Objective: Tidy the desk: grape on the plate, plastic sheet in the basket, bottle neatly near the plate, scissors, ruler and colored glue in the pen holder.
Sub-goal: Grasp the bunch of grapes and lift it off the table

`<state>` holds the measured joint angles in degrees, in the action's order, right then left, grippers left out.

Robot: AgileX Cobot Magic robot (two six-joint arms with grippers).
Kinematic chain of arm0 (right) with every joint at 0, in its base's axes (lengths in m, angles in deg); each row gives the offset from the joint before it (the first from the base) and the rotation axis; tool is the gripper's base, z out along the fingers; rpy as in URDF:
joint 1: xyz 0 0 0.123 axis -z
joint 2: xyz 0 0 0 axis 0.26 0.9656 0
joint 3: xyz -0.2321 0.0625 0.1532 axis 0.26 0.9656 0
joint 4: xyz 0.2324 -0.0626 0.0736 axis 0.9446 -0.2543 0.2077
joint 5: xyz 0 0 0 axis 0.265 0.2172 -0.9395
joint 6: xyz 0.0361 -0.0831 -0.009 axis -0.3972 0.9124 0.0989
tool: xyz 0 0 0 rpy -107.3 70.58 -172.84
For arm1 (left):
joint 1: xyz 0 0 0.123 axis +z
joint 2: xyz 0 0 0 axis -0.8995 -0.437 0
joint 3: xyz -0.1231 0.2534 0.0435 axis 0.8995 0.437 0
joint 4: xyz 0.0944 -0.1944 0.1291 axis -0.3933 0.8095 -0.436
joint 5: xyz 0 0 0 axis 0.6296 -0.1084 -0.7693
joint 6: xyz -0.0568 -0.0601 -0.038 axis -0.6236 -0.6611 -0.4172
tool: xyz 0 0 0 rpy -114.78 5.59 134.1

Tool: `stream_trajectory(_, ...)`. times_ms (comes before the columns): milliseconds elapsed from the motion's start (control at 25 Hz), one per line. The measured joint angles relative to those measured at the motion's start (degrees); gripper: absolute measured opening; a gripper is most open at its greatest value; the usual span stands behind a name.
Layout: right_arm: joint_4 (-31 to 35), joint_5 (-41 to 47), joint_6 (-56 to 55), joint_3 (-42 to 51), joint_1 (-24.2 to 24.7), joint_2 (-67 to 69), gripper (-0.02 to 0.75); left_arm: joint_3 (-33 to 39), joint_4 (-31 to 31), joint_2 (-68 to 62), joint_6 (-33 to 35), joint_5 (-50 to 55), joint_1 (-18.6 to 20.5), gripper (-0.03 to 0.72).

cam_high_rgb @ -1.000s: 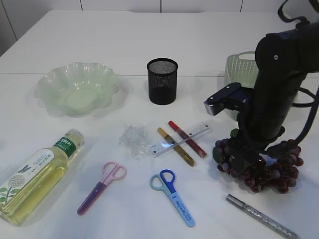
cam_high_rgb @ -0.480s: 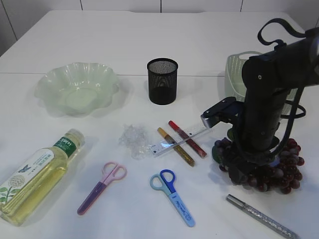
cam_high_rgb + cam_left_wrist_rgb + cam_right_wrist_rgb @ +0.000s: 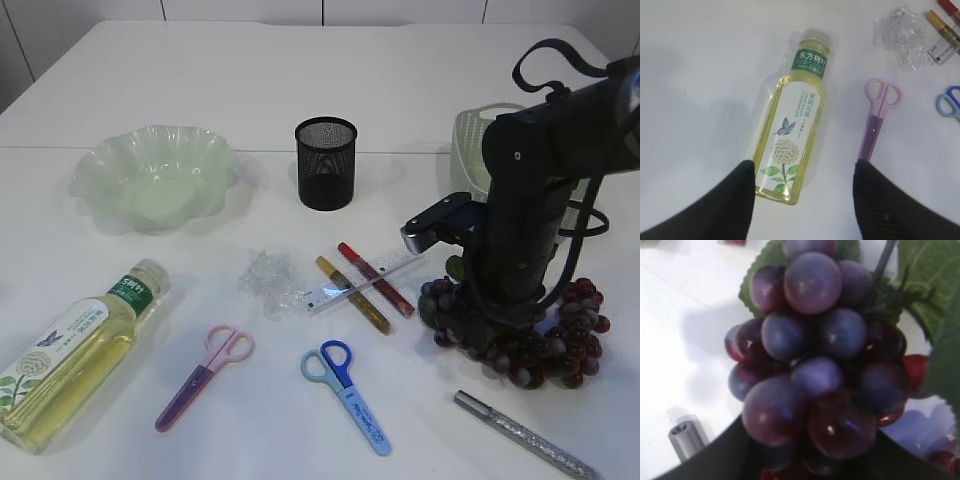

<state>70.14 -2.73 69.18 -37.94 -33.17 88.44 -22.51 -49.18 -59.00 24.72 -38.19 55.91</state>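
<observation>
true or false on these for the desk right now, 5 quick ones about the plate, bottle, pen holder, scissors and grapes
1. The plate holds the grapes. False: it is bare; the grapes lie on the table under the right gripper.
2. The bottle lies on its side. True.
3. The pen holder stands upright. True.
4. The pink scissors are in the pen holder. False: they lie on the table beside the blue scissors.
5. The left gripper grips the bottle. False: its jaws stand open above it.

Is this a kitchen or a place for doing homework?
Probably a desk being tidied: a white table with a mesh pen holder, pink scissors and a ruler, not kitchen things.
</observation>
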Motion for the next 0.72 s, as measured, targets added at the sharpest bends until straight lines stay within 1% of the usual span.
stream_trajectory(80,0.00,0.00,-0.09,-0.21,0.00,0.00,0.259,0.00,-0.09,0.00,0.00,0.00,0.00,0.454)
stream_trajectory(160,0.12,0.00,-0.09,-0.21,0.00,-0.11,0.241,0.00,-0.09,0.00,0.00,0.00,0.00,0.454)
stream_trajectory(280,0.62,0.00,-0.09,-0.10,0.00,-1.07,0.228,0.00,-0.09,0.00,0.00,0.00,0.00,0.454)
stream_trajectory(440,1.15,2.19,-0.09,0.29,0.00,-3.45,0.218,0.00,-0.22,0.00,0.00,0.00,0.00,0.455)
stream_trajectory(720,1.85,3.59,-0.09,0.40,0.00,-10.85,0.213,0.00,-0.22,0.00,0.10,0.00,0.00,0.454)
